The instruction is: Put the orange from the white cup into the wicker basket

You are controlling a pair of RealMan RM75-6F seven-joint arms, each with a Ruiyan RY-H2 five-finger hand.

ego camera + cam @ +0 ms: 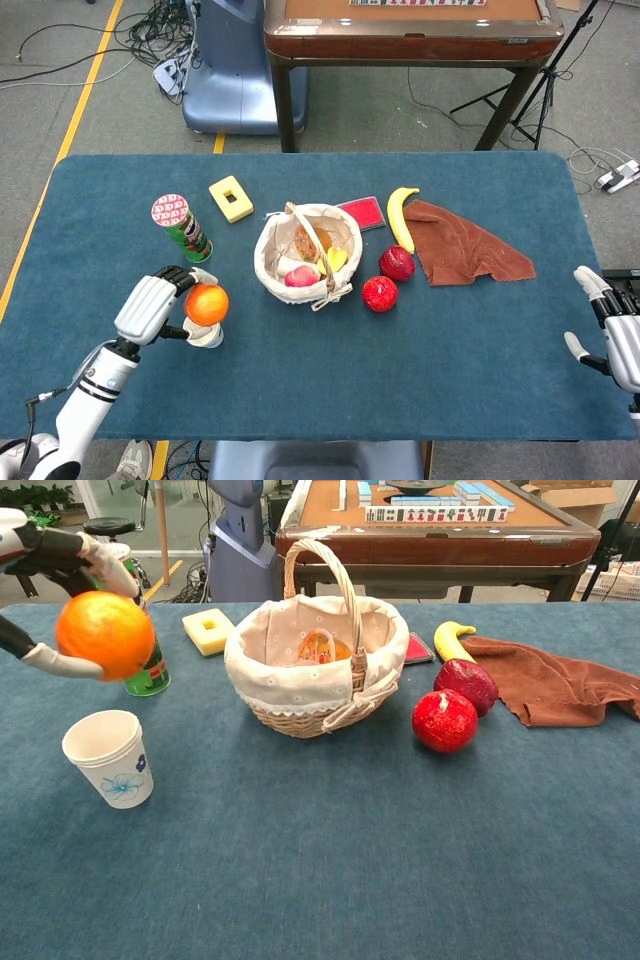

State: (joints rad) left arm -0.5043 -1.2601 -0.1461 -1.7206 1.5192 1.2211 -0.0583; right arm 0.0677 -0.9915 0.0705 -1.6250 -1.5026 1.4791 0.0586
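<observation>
Nearest the robot, the white cup (108, 757) is seen standing upright and empty on the blue table (350, 880). Above it and clear of its rim, the orange (104, 633) is held in the air by the left hand (150, 306), with a thumb under one side and fingers (100, 560) wrapped over the top. The right hand (610, 335) is seen at the table's far right edge, fingers spread, nothing in it.

The orange is judged to be firm, round and moderately heavy for its size, with a dimpled skin that gives fair friction; being a ball, it can be rolled out of a shallow pinch, so a hold across its widest part, as is shown now, is judged the safest. Bruising is hardly to be feared at ordinary grip force.

Further back and to the right, the wicker basket (300, 695) is found, lined with pale cloth and crossed by an upright handle (340, 580); some fruit already lies inside. The handle is judged the main obstacle: the orange would best be brought over the open rim on the near-left side.

Beside the basket, two red fruits (445, 720) are seen, then a banana (450, 638) and a brown cloth (560, 685). Behind the orange, a green can (181, 227) and a yellow block (209, 630) are placed.
</observation>
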